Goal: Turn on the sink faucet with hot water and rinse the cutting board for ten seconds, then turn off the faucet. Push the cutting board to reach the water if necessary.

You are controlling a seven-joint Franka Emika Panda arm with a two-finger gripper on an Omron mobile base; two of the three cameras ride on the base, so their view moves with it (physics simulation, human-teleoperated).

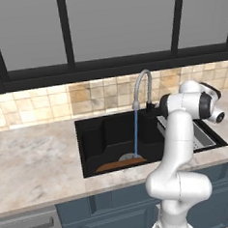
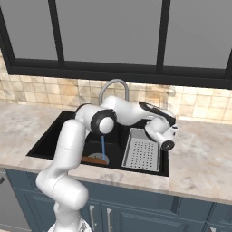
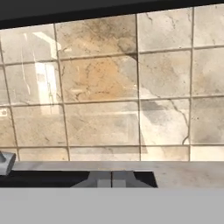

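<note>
Rinse step: thin pale-blue water stream [image 1: 135,132] from tall grey gooseneck faucet [image 1: 142,86] hits flat orange-brown cutting board [image 1: 121,163]; clenched, empty gripper [image 2: 171,136] must next push the lever off.

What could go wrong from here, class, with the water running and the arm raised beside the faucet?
1. The water lands near one end of the cutting board, so most of the board may stay unrinsed unless it is pushed.
2. The shut gripper faces the tiled wall, not the sink faucet; reaching back to turn it off could miss the small lever.
3. The arm's elbow hangs over the sink and could knock the spout.
</note>
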